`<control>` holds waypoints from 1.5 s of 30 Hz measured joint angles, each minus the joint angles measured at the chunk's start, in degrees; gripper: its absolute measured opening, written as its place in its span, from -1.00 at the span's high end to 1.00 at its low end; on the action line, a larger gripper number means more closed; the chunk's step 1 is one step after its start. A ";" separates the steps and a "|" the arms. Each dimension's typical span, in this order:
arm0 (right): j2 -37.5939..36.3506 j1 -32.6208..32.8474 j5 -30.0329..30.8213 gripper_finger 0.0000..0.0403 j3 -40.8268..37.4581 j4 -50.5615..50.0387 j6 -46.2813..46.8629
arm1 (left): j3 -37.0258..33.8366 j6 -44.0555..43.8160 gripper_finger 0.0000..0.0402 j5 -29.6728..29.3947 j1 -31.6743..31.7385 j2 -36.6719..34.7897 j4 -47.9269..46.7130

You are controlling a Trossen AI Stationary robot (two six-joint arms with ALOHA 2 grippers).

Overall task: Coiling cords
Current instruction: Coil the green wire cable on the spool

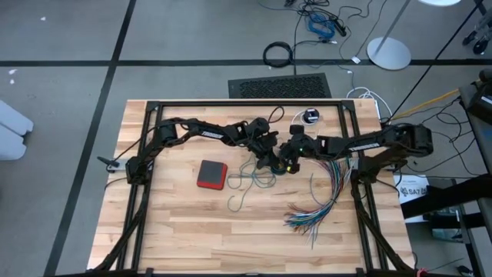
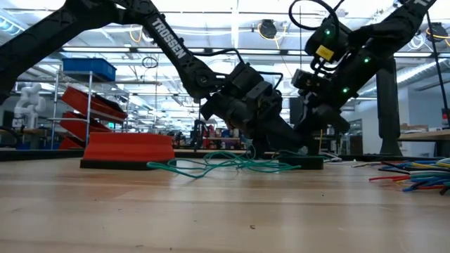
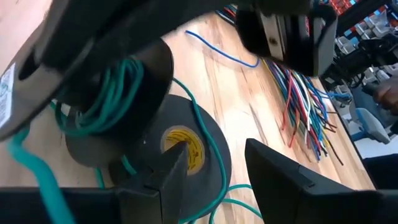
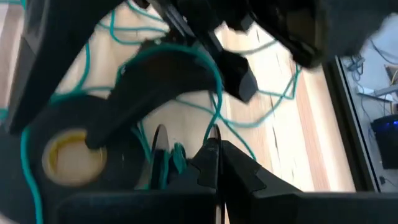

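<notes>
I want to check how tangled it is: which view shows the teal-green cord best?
The low view: the teal-green cord lies in loose loops on the table, seen almost whole. The high view shows it small, partly under the arms. The left wrist view and the right wrist view show only close strands around a black spool.
</notes>
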 joint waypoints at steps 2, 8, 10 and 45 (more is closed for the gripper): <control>1.23 0.23 -0.03 1.00 0.09 1.84 0.00 | 0.00 0.42 0.16 0.01 -0.06 -0.02 -0.63; 1.84 0.16 -0.35 1.00 0.11 1.50 1.68 | 0.00 1.92 0.16 0.00 -0.09 -0.02 -2.54; 1.84 0.18 -0.45 1.00 0.19 0.87 1.70 | 0.00 2.14 0.16 0.01 -0.09 -0.02 -2.56; 1.55 0.05 -2.63 1.00 -0.04 -4.97 4.46 | 0.00 2.91 0.16 0.04 -0.13 -0.04 -2.13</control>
